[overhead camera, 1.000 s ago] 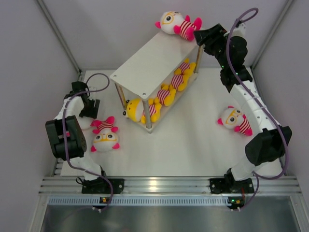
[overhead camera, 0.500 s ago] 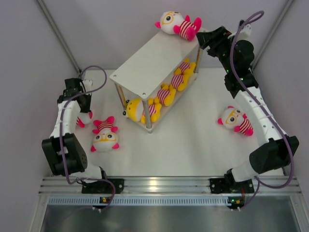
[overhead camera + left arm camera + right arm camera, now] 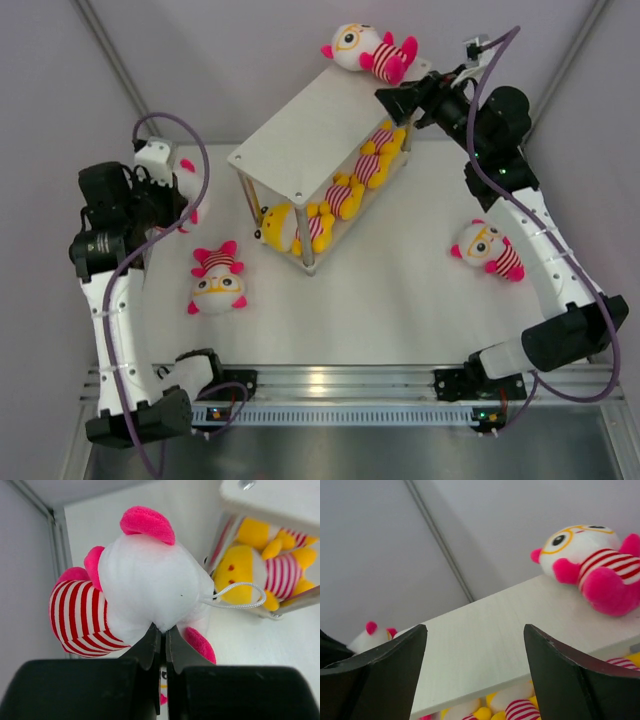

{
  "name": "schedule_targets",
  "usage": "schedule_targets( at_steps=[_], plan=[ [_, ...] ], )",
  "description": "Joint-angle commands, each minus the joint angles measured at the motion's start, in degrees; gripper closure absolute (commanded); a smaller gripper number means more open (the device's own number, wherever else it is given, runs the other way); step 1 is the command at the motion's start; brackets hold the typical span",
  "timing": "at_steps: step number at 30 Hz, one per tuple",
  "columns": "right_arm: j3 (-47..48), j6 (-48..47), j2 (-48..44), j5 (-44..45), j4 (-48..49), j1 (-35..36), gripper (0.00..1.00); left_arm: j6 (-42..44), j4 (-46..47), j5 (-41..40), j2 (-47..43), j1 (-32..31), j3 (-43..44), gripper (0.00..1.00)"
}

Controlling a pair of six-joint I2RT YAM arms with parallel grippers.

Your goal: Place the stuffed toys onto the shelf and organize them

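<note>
My left gripper is shut, pinching the white head of a pink-limbed stuffed toy in a striped shirt. It holds the toy above the table, left of the shelf. My right gripper hangs open and empty at the right end of the shelf's top board. Another white-headed toy with glasses lies on that board's far end. Yellow toys line the lower tier. Two more white-headed toys lie on the table, one at the left and one at the right.
Grey walls close in the left, right and back, with slanted metal frame bars. An aluminium rail runs along the near edge by the arm bases. The shelf stands diagonally on the white table.
My left gripper closed on the toy at the far left and lifted it off the table. My right gripper swung left to the shelf's top board and opened a little wider.
</note>
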Motion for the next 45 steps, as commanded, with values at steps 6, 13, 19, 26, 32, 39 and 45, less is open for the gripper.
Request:
schedule_targets(
  at_steps=[6, 13, 19, 26, 32, 39, 45],
  plan=[
    [0.51, -7.64, -2.55, -15.63, 3.36, 8.09, 0.14, -11.69, -1.63, 15.64, -3.71, -0.16, 26.43, 1.0],
    [1.65, 0.77, 1.58, -23.98, 10.47, 14.86, 0.04, -14.52, -1.45, 39.98, -0.02, 0.8, 35.54, 1.0],
    [4.03, 9.82, 7.03, -29.42, 20.4, 19.96, 0.01, -13.37, -1.36, 54.83, -1.42, 0.89, 34.22, 1.0],
    [1.66, 15.21, 9.15, -34.79, 28.58, 23.22, 0.01, -13.2, -1.45, 67.51, -1.16, 0.89, 36.5, 1.0],
    [0.78, 17.04, 9.5, -36.37, 33.23, 25.07, 0.01, -12.41, -1.63, 71.72, -0.37, 0.89, 36.33, 1.0],
    [0.69, 22.49, 11.78, -36.73, 42.46, 26.47, 0.01, -12.67, -1.71, 74.81, -0.37, 0.89, 36.33, 1.0],
    [2.18, 24.26, 13.45, -36.81, 46.78, 28.32, 0.14, -11.44, -1.63, 74.72, -0.28, 0.89, 34.22, 1.0]
  ],
)
